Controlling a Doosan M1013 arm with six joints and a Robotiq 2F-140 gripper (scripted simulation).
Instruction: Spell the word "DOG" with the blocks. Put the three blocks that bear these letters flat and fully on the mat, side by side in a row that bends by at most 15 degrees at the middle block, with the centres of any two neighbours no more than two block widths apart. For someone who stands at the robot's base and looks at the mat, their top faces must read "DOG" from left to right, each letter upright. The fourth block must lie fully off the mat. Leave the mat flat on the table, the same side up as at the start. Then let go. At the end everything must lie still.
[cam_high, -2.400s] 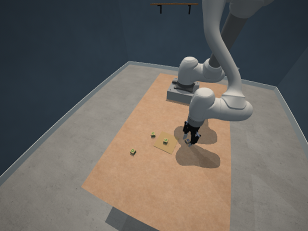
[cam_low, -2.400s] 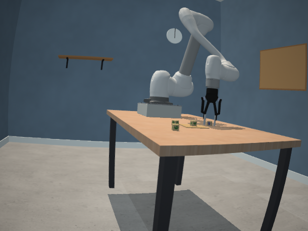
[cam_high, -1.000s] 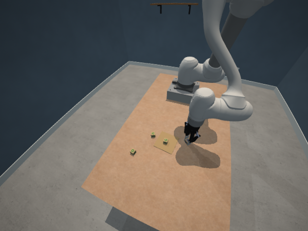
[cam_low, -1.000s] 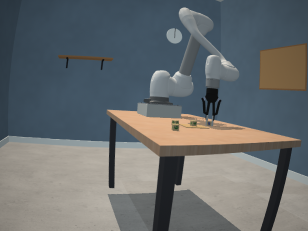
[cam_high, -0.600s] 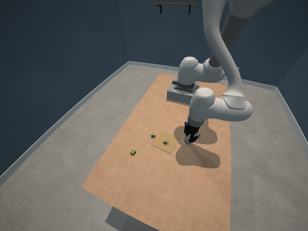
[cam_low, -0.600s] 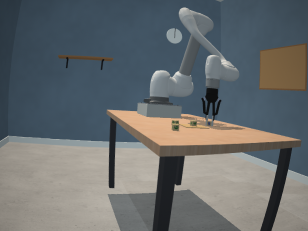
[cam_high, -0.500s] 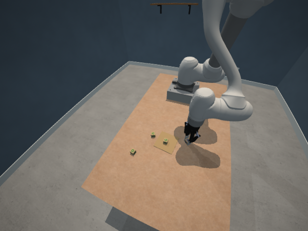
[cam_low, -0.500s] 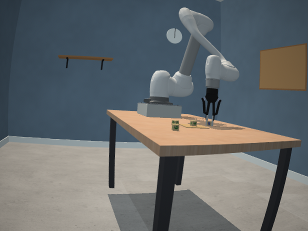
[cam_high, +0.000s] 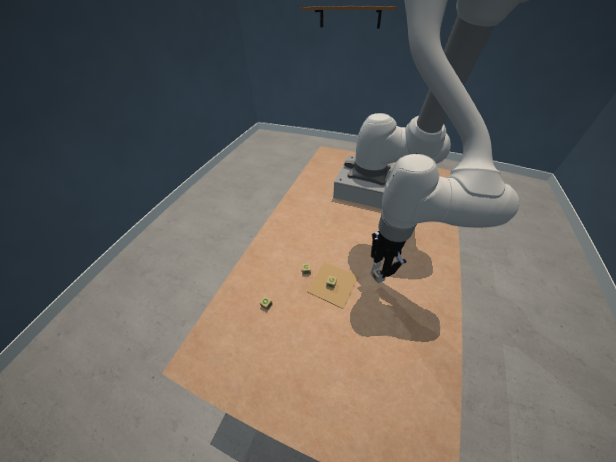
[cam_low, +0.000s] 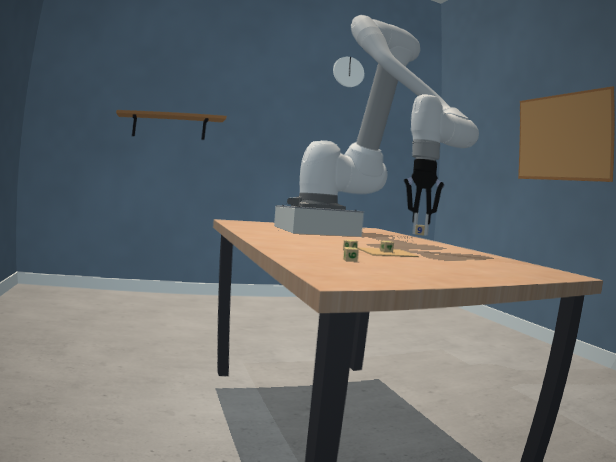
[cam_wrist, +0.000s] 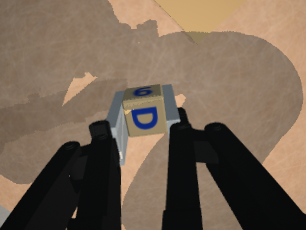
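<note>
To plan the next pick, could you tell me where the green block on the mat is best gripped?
Grip the green block on two opposite side faces, coming straight down from above: it lies flat on the mat with free space on every side, and its faces are parallel.

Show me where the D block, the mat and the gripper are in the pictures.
D block (cam_wrist: 145, 116): wrist view, on the face with the blue D.
mat (cam_high: 327, 296): top view, on its bare part near the front edge.
gripper (cam_low: 420, 226): exterior view, midway between the fingertips.

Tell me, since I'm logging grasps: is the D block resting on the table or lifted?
Lifted. The gripper is shut on the D block, which hangs above the table with a gap beneath.
</note>
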